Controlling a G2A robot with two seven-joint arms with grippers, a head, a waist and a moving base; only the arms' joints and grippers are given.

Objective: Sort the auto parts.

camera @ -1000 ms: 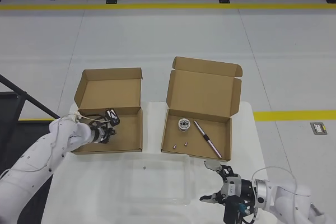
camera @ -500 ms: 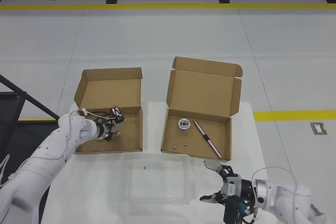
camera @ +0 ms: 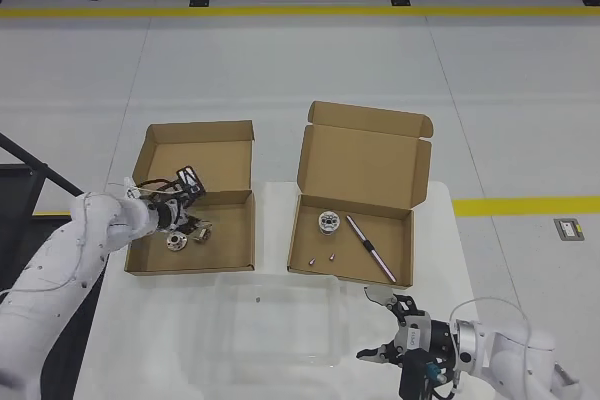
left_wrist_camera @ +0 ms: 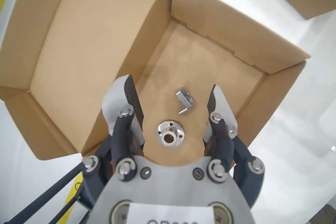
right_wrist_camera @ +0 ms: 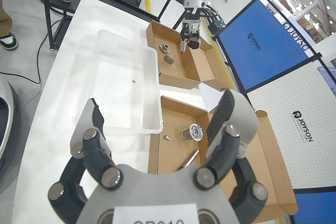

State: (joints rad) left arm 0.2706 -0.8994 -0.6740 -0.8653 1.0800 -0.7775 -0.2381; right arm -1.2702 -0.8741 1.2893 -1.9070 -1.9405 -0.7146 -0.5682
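Left claw [left_wrist_camera: 172, 87] is hovering spread wide and empty over the left cardboard box [left_wrist_camera: 236, 33]. A flanged hub [left_wrist_camera: 170, 133] and a small bracket [left_wrist_camera: 185, 101] are lying near each other on the box floor beneath it. Meanwhile the right claw [right_wrist_camera: 160, 101] is hanging spread and empty over the counter [camera: 170, 330], beside the clear tray [camera: 280, 330]. The right cardboard box [camera: 400, 265] is holding a round part [camera: 327, 221], a rod [camera: 370, 247] and two small bolts [camera: 320, 258].

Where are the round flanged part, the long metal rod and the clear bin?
round flanged part [left_wrist_camera: 170, 134]: left wrist view, central hub.
long metal rod [camera: 370, 248]: top view, mid-shaft.
clear bin [camera: 280, 330]: top view, bare floor.
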